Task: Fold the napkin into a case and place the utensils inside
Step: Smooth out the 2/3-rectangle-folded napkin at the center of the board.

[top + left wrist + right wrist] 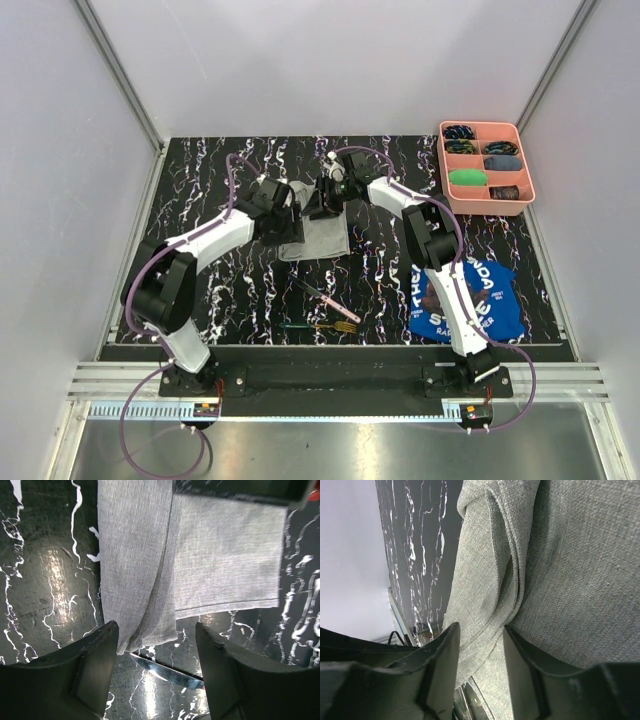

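The light grey napkin (322, 240) lies partly folded at mid-table, with a long doubled flap along its left side. My left gripper (292, 216) is at its left edge. In the left wrist view, the left gripper (156, 627) is open, with the end of the flap (137, 580) between its fingers but not pinched. My right gripper (327, 205) is at the far edge. In the right wrist view, the right gripper (480, 629) is closing on a ridge of the napkin (570, 555). The pink-handled knife (335, 303) and green-handled fork (322, 326) lie nearer the front, apart from both grippers.
A pink compartment tray (530, 180) with small items stands at the back right. A blue printed cloth (497, 300) lies at the front right beside the right arm. White walls enclose the black marbled table (200, 170).
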You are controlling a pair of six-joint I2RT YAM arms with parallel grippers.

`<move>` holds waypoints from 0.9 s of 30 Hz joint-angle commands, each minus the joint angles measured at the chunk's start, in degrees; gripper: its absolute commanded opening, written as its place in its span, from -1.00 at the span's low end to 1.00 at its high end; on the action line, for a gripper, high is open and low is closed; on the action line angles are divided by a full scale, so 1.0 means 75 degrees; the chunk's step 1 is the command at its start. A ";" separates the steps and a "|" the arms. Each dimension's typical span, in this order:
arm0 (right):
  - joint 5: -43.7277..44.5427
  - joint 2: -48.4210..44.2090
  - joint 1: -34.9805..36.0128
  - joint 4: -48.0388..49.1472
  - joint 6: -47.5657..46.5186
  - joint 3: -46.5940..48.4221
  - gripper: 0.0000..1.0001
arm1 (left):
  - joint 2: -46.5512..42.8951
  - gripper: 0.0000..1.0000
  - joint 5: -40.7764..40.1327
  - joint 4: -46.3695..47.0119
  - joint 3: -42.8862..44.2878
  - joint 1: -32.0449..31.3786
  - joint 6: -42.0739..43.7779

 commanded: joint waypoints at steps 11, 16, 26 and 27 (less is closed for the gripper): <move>0.0406 -0.0487 -0.0015 0.0461 0.0105 -0.0628 -0.05 | 0.0295 -0.26 -0.0824 -0.0239 0.0153 -0.0381 0.0194; 0.0324 -0.0535 -0.0015 0.0672 0.0210 -0.0816 -0.05 | 0.0377 -0.54 -0.0613 -0.0205 0.0282 -0.0439 0.0182; 0.0230 -0.0593 -0.0015 0.0789 0.0316 -0.0875 -0.06 | 0.0506 0.24 -0.0940 -0.0181 0.0399 -0.0990 0.0229; 0.0230 -0.0616 -0.0015 0.0801 0.0316 -0.0910 -0.06 | 0.0518 0.25 -0.1150 -0.0204 0.0434 -0.1025 0.0287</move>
